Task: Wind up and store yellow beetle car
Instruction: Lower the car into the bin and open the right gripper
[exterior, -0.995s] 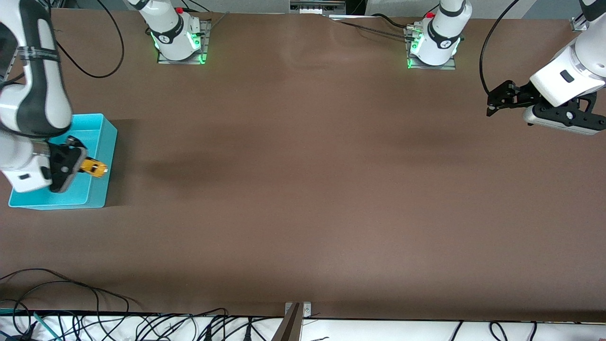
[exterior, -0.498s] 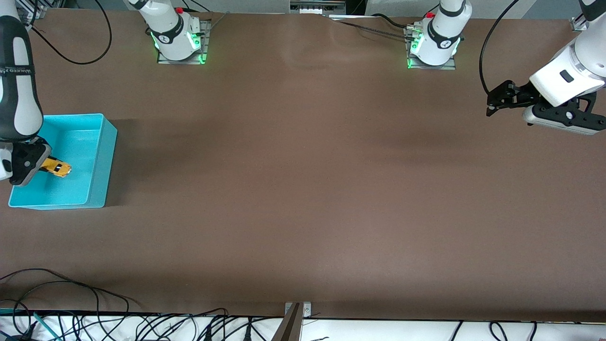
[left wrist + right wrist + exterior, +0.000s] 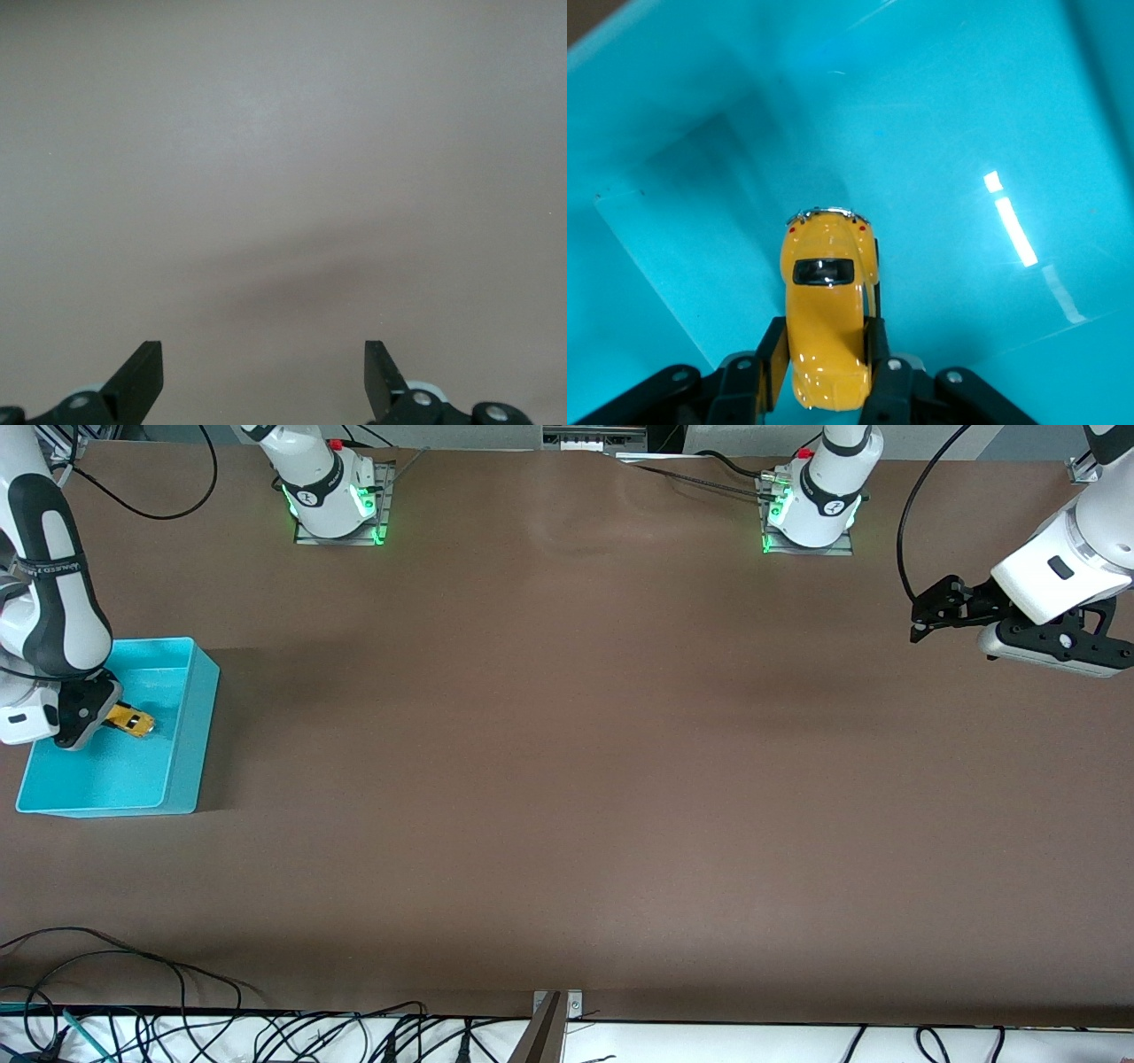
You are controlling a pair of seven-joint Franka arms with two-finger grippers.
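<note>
The yellow beetle car (image 3: 133,723) is a tiny rounded toy with dark windows. My right gripper (image 3: 110,716) is shut on it and holds it inside the teal bin (image 3: 196,735), low over the bin's floor. In the right wrist view the fingers (image 3: 772,352) clamp the car's (image 3: 824,301) sides, its bumper end pointing away from the right gripper (image 3: 824,351). I cannot tell whether the wheels touch the floor. My left gripper (image 3: 928,608) is open and empty, waiting in the air over the bare table at the left arm's end; its spread jaws show in the left wrist view (image 3: 261,356).
The bin stands at the right arm's end of the table, its teal floor (image 3: 966,133) bare around the car. The brown table (image 3: 567,779) stretches between the arms. Cables (image 3: 133,1010) lie along the edge nearest the front camera.
My right gripper carried the car from over the bin's wall deeper into the bin, then back a little toward its middle. The left arm has not moved.
</note>
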